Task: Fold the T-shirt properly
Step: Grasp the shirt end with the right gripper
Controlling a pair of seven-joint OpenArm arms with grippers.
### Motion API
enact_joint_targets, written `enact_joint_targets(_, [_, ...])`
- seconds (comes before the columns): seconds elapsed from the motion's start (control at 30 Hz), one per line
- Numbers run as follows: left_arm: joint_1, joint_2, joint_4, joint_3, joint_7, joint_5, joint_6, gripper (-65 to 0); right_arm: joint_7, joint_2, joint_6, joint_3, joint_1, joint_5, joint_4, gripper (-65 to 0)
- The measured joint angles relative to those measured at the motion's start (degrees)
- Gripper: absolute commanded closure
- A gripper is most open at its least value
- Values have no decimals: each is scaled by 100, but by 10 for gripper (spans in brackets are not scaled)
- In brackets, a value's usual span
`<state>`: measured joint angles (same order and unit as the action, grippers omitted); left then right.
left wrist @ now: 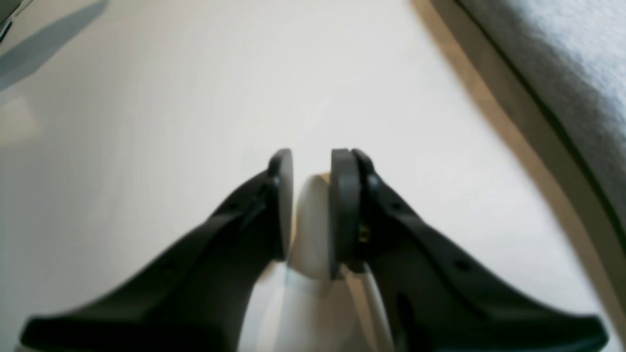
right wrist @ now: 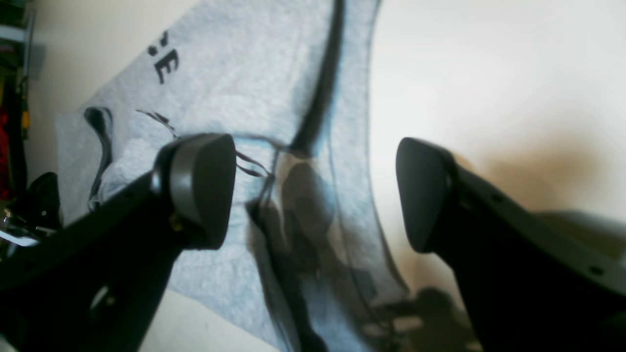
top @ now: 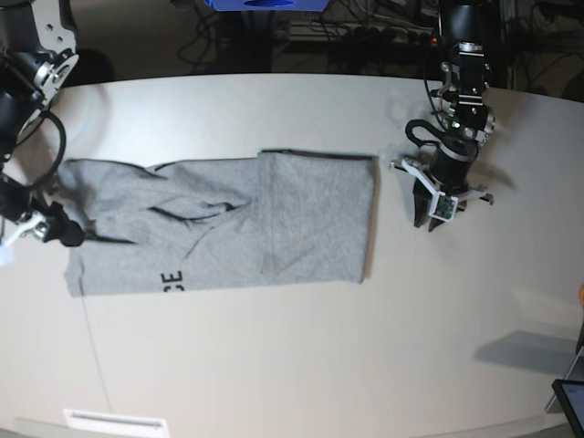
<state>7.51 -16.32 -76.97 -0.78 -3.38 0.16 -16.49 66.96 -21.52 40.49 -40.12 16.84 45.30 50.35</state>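
The grey T-shirt (top: 274, 219) lies flat on the white table (top: 274, 365), its right part folded over onto the middle, black lettering (top: 173, 280) showing near its front edge. My right gripper (top: 50, 228) hovers at the shirt's left end. In the right wrist view it (right wrist: 313, 193) stands wide open over the wrinkled cloth (right wrist: 234, 73), nothing between its fingers. My left gripper (top: 433, 214) hangs over bare table just right of the shirt's folded edge. In the left wrist view its (left wrist: 311, 166) pads stand a narrow gap apart, no cloth between them, and the shirt (left wrist: 577, 63) lies at the upper right.
A dark screen corner (top: 570, 401) pokes in at the table's lower right. A white label (top: 114, 422) sits on the front edge. Cables and a blue object (top: 265, 5) lie beyond the far edge.
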Motion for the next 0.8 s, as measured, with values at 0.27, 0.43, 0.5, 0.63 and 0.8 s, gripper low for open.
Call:
enact_joint_targets(0.27, [15, 9, -7, 37, 2, 0, 0, -138, -203, 234, 17, 378, -79, 181, 90, -488])
enact_joint_targets(0.43, [15, -2, -7, 42, 0, 2, 0, -138, -262, 269, 52, 378, -149, 260, 92, -486])
enact_joint_targets(0.5, [15, -2, -7, 35, 0, 0, 0, -138, -271, 271, 66, 378, -179, 286, 92, -486])
enact_joint_targets(0.63, [-4, 9, -7, 22, -4, 2, 0, -138, -254, 297, 63, 380, -236, 280, 223, -485])
enact_joint_targets(0.8, [-20, 63, -7, 20, -15, 0, 2, -138, -192, 542, 59, 378, -382, 234, 614, -466])
